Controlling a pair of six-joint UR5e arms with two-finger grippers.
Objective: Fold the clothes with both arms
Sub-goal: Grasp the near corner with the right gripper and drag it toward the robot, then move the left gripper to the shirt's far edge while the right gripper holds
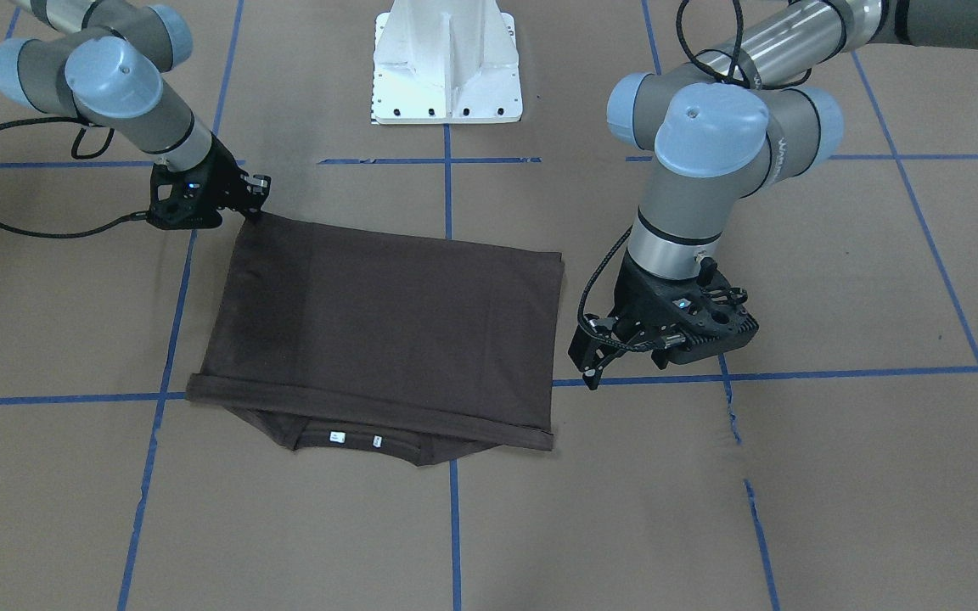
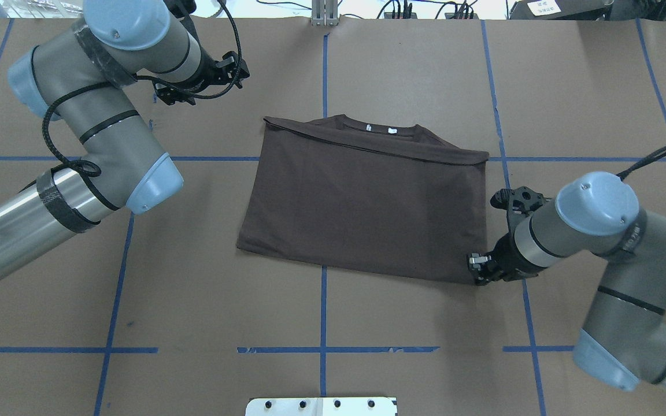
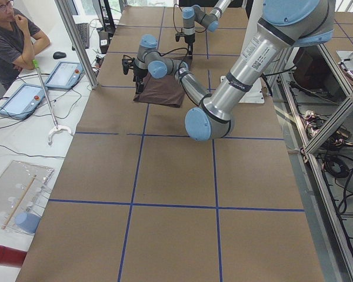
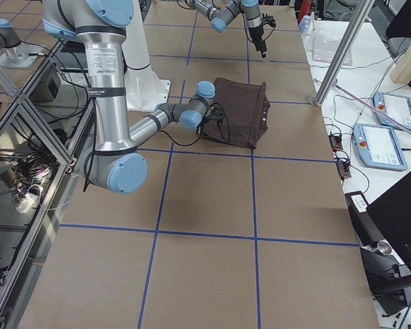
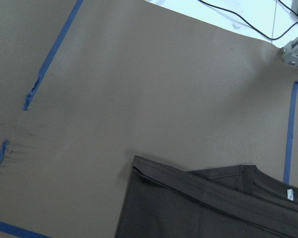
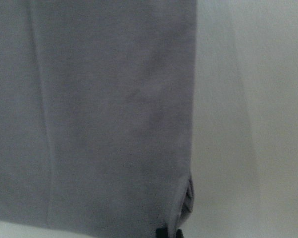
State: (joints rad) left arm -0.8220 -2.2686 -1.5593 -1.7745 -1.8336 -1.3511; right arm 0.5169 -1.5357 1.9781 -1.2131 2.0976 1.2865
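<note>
The dark brown T-shirt point(image 1: 387, 322) lies flat on the table, folded into a rectangle. It also shows in the overhead view point(image 2: 367, 202). Its collar with pale tags point(image 2: 379, 128) peeks out at the far edge. My right gripper point(image 2: 476, 271) is low at the shirt's near right corner. In the right wrist view the fabric point(image 6: 114, 114) bunches into the closed fingertips point(image 6: 169, 233), so it is shut on that corner. My left gripper point(image 2: 239, 65) hovers off the shirt's far left corner, apart from it, and looks open and empty. The left wrist view shows that corner point(image 5: 139, 166).
The white pedestal base point(image 1: 446, 68) stands at the robot's side of the table. Blue tape lines point(image 2: 323, 312) cross the brown table cover. An operator point(image 3: 12, 35) sits beyond the far edge with tablets point(image 3: 23, 97) on a white bench.
</note>
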